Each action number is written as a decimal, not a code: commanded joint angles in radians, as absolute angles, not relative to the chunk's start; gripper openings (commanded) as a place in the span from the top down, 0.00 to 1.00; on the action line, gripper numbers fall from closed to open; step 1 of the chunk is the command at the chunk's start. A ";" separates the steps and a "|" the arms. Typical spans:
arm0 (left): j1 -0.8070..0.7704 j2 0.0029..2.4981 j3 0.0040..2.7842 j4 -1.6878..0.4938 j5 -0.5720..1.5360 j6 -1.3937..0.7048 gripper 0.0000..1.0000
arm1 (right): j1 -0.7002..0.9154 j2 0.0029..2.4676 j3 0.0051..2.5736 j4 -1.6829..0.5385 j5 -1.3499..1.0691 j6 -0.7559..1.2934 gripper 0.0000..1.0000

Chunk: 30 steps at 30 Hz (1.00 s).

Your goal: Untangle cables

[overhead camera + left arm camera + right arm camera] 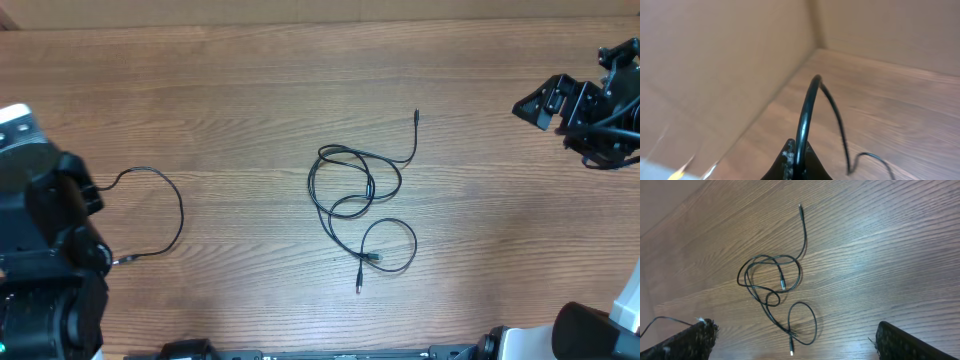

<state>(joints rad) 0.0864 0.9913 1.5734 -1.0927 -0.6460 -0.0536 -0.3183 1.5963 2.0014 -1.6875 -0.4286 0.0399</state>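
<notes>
From overhead, my left arm (45, 230) covers its own fingers. Only the left wrist view shows the left gripper (796, 161), cut off at the bottom edge and closed narrow on the single cable (807, 112). The cable rises from between the fingers in a blurred arch and drops to the table (250, 90). Overhead, this cable (178, 210) bows out to the right from the arm and curls back, and its plug end lies just beside the arm.

The right gripper (794, 330) stands wide and holds nothing. Only the tips of its fingers (690, 342) show at the bottom corners.

The tangled cables (355, 190) lie mid-table, well apart from both arms. Their long axis runs far to near with a slight slant. One plug (416, 115) points to the far edge and another (358, 288) points to the near one. The upper loops cross several times, and there are probably two cords, though I cannot trace them through the overlaps.

Bare wood surrounds the tangle on every side. A cardboard wall (715, 75) closes the far edge and the left side, meeting at a corner.
</notes>
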 commanded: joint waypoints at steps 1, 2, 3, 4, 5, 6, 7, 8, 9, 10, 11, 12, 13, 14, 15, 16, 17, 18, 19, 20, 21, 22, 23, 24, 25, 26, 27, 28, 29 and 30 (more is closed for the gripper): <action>0.198 1.002 1.586 -1.090 -0.675 -0.106 0.96 | -0.313 1.596 2.001 -1.686 -0.412 0.025 0.00; 0.237 1.005 1.586 -1.088 -0.657 -0.105 0.96 | -0.313 1.596 2.001 -1.686 -0.412 0.025 0.00; 0.276 1.015 1.586 -1.084 -0.632 -0.105 0.96 | -0.313 1.596 2.001 -1.686 -0.412 0.025 0.00; 0.321 1.026 1.586 -1.080 -0.599 -0.105 0.96 | -0.313 1.596 2.001 -1.685 -0.412 0.025 0.00; 0.349 1.032 1.586 -1.077 -0.577 -0.105 0.96 | -0.313 1.596 2.001 -1.685 -0.412 0.025 0.00; 0.400 1.050 1.586 -1.075 -0.537 -0.106 0.96 | -0.313 1.596 2.001 -1.686 -0.412 0.025 0.00; 0.435 1.063 1.586 -1.074 -0.507 -0.107 0.96 | -0.313 1.596 2.001 -1.686 -0.412 0.025 0.00; 0.475 1.080 1.586 -1.074 -0.477 -0.111 0.96 | -0.313 1.596 2.001 -1.686 -0.412 0.025 0.00; 0.519 1.100 1.586 -1.074 -0.442 -0.116 0.96 | -0.313 1.596 2.001 -1.686 -0.412 0.025 0.00; 0.568 1.124 1.586 -1.075 -0.402 -0.121 0.96 | -0.313 1.596 2.001 -1.686 -0.412 0.025 0.00; 0.614 1.149 1.586 -1.076 -0.361 -0.125 0.96 | -0.313 1.596 2.001 -1.685 -0.412 0.025 0.00; 0.660 1.174 1.586 -1.076 -0.324 -0.136 0.96 | -0.313 1.596 2.001 -1.685 -0.412 0.025 0.00; 0.704 1.200 1.586 -1.076 -0.290 -0.144 0.96 | -0.313 1.596 2.001 -1.685 -0.412 0.025 0.00; 0.742 1.224 1.586 -1.075 -0.259 -0.150 0.96 | -0.313 1.596 2.001 -1.685 -0.412 0.025 0.00; 0.781 1.250 1.586 -1.073 -0.230 -0.162 0.96 | -0.313 1.596 2.001 -1.685 -0.412 0.025 0.00; 0.817 1.274 1.586 -1.071 -0.205 -0.172 0.96 | -0.313 1.596 2.001 -1.685 -0.412 0.025 0.00; 0.849 1.298 1.586 -1.068 -0.178 -0.181 0.96 | -0.313 1.596 2.001 -1.685 -0.411 0.025 0.00; 0.884 1.323 1.586 -1.065 -0.154 -0.191 0.96 | -0.313 1.596 2.001 -1.684 -0.411 0.025 0.00; 0.910 1.346 1.586 -1.059 -0.136 -0.206 0.96 | -0.313 1.596 2.001 -1.684 -0.411 0.025 0.00; 0.934 1.365 1.586 -1.052 -0.123 -0.225 0.96 | -0.313 1.596 2.001 -1.684 -0.411 0.025 0.00; 0.957 1.386 1.586 -1.041 -0.109 -0.245 0.96 | -0.313 1.596 2.001 -1.684 -0.411 0.025 0.00; 0.973 1.402 1.586 -1.029 -0.101 -0.263 0.96 | -0.313 1.596 2.001 -1.685 -0.411 0.025 0.00; 0.995 1.425 1.586 -1.013 -0.098 -0.295 0.96 | -0.313 1.596 2.001 -1.685 -0.411 0.025 0.00; 1.010 1.438 1.586 -1.003 -0.095 -0.322 0.96 | -0.313 1.596 2.001 -1.686 -0.411 0.025 0.00; 1.028 1.454 1.586 -0.990 -0.082 -0.353 0.96 | -0.313 1.596 2.001 -1.686 -0.412 0.025 0.00; 1.049 1.473 1.586 -0.973 -0.050 -0.385 0.96 | -0.313 1.596 2.001 -1.686 -0.412 0.025 0.00; 1.064 1.485 1.586 -0.960 -0.014 -0.398 0.96 | -0.313 1.596 2.001 -1.687 -0.412 0.025 0.00; 1.081 1.499 1.586 -0.941 0.040 -0.402 0.96 | -0.313 1.596 2.001 -1.687 -0.412 0.025 0.00; 1.097 1.512 1.586 -0.923 0.104 -0.405 0.96 | -0.313 1.596 2.001 -1.689 -0.412 0.025 0.00; 1.111 1.525 1.586 -0.905 0.159 -0.418 0.96 | -0.313 1.596 2.001 -1.689 -0.412 0.025 0.00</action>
